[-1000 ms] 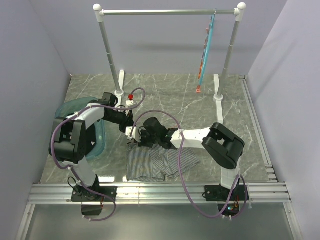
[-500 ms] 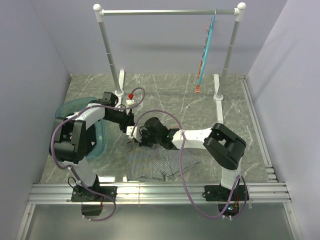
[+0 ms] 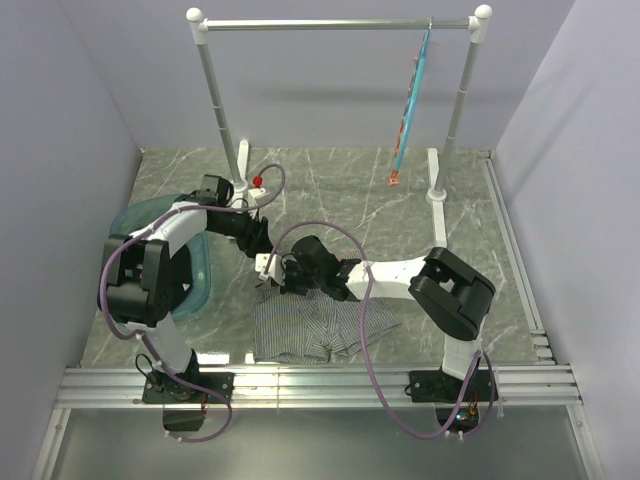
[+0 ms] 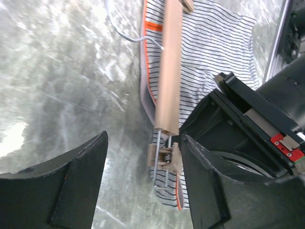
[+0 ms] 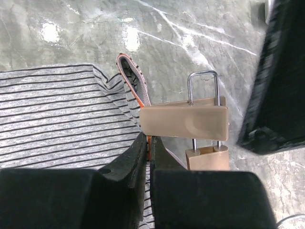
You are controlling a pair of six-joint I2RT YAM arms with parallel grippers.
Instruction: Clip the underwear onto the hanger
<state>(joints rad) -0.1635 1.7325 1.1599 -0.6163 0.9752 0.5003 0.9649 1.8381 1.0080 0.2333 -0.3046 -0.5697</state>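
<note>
Wooden hanger (image 4: 169, 71) lies across the striped underwear (image 4: 214, 43) in the upper middle of the left wrist view, its end clip (image 4: 164, 160) between the wide-spread fingers of the left claw (image 4: 144, 143) (open, gripping nothing). Low in the right wrist view, the right claw (image 5: 148, 140) is pinched shut on the underwear's orange-edged waistband (image 5: 129, 71).

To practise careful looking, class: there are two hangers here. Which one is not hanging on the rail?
The light-brown wooden bar hanger, lying across the striped underwear. The slim teal hanger hangs from the rail.
</note>
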